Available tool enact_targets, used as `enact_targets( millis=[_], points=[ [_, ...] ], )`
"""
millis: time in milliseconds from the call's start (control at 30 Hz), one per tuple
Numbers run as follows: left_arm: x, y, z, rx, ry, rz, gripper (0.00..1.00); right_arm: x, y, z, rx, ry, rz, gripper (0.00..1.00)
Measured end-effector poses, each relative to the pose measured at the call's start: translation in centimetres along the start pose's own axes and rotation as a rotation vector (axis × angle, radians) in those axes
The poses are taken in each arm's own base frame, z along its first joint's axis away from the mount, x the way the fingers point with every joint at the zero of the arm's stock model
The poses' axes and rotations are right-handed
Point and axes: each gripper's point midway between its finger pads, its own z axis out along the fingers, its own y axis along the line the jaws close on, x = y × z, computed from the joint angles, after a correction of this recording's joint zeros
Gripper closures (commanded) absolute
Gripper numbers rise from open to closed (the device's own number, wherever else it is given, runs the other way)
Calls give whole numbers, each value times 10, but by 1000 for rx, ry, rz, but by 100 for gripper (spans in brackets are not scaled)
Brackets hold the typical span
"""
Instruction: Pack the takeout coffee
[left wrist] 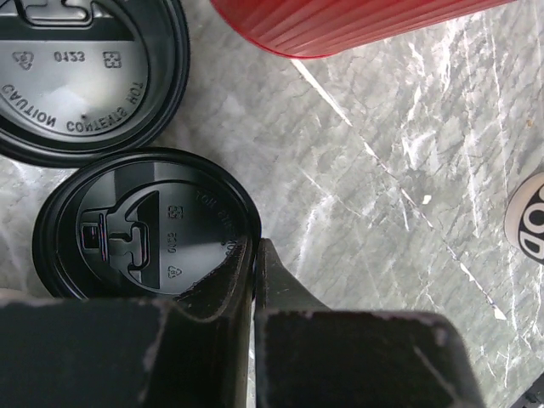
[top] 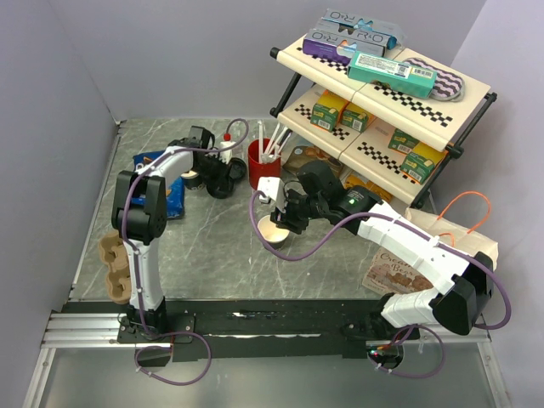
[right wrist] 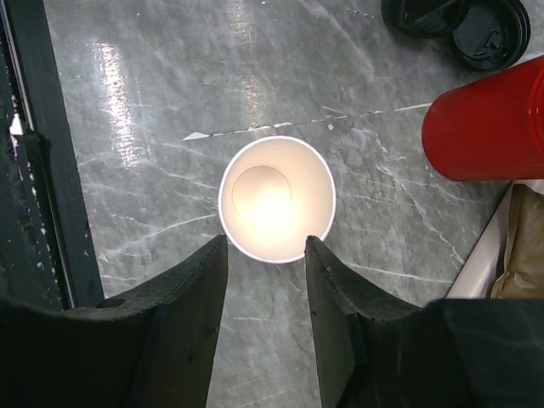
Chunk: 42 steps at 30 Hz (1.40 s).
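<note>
The marble table (top: pixel 221 255) lies bare to the left of the right gripper (right wrist: pixel 263 251), while the shelf rack (top: pixel 382 85) closes the room on its right. The red cup (right wrist: pixel 489 119) stands ahead of this gripper and a little to its left. Its fingers are about half apart. The coffee cup (right wrist: pixel 276 197), without lid, stands just ahead with its near rim between the tips; I cannot tell if they touch it. Only the left wrist view shows the left gripper (left wrist: pixel 255 251) pinched together on the rim of a black lid (left wrist: pixel 144 229). A second lid (left wrist: pixel 85 68) lies just beyond it.
</note>
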Motion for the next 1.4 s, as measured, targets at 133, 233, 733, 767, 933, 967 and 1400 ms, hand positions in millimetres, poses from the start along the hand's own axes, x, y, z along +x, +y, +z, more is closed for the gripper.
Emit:
enact_targets(
  millis=[133, 233, 733, 767, 933, 967, 1400],
  points=[
    [0, 1, -1, 0, -1, -11, 87, 0, 0, 0, -1, 0, 1, 51],
    [-3, 0, -1, 14, -6, -11, 85, 0, 0, 1, -1, 1, 1, 51],
    [4, 2, 9, 28, 17, -35, 78, 0, 0, 1, -1, 1, 1, 51],
    [4, 2, 9, 28, 18, -36, 78, 0, 0, 1, -1, 1, 1, 51],
    [5, 2, 10, 29, 20, -40, 88, 0, 0, 1, -1, 1, 1, 51],
    [5, 2, 10, 30, 20, -40, 90, 0, 0, 1, -1, 1, 1, 51],
    [4, -2, 7, 42, 26, -52, 99, 0, 0, 1, 0, 0, 1, 51]
  ],
)
